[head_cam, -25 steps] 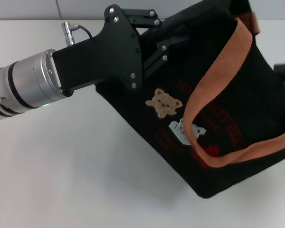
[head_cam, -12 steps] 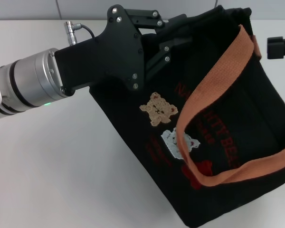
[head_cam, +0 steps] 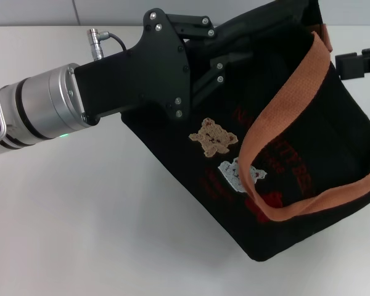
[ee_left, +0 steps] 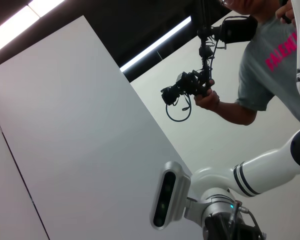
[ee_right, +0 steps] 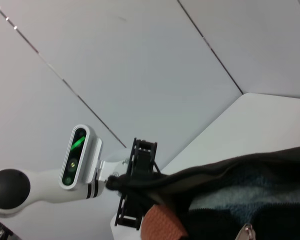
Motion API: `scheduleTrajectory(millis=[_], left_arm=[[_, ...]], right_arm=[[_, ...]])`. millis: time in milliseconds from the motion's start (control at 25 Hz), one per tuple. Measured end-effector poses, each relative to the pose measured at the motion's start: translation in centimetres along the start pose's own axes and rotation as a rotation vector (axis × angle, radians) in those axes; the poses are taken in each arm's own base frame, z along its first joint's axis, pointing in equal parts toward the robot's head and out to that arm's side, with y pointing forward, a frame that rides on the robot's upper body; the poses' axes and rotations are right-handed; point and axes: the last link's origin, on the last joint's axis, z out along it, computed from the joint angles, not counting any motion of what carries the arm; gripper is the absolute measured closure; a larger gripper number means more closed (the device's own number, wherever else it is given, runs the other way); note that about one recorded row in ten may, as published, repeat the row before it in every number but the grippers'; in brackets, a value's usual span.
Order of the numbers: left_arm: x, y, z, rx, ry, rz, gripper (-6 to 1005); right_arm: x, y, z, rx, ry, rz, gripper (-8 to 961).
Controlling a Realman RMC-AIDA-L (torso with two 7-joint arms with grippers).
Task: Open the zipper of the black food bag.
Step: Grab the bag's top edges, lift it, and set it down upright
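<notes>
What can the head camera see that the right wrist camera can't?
Only the head view shows the tan bear, the white bear and the right gripper beside the bag. Only the right wrist view shows the silvery zipper pull. Both show the black food bag, its orange handle, and the left gripper clamped on its top edge.

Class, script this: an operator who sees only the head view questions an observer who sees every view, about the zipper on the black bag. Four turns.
Operator: My head view shows the left pincer holding the bag tilted by its top corner. I see no zipper pull. Is there one?
Observer: Yes. The right wrist view shows a small silvery pull on the bag, not far from the orange handle.
Operator: Does the left wrist view help?
Observer: No. It shows no bag, only a person holding a camera.
</notes>
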Motion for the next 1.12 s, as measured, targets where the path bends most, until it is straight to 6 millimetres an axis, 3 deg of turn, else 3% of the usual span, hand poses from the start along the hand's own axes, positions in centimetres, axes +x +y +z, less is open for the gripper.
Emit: scheduleTrajectory(millis=[280,1120], left_arm=[[0.0,0.0,0.0,-0.001,0.0,0.0,847],[0.0,0.2,0.0,0.003,0.0,0.005,847]], right_arm=[[-0.1,-0.6,0.8,-0.008,-0.001,0.034,646],[-0.6,-1.0,3.5,-0.009,0.056,0.051,650]])
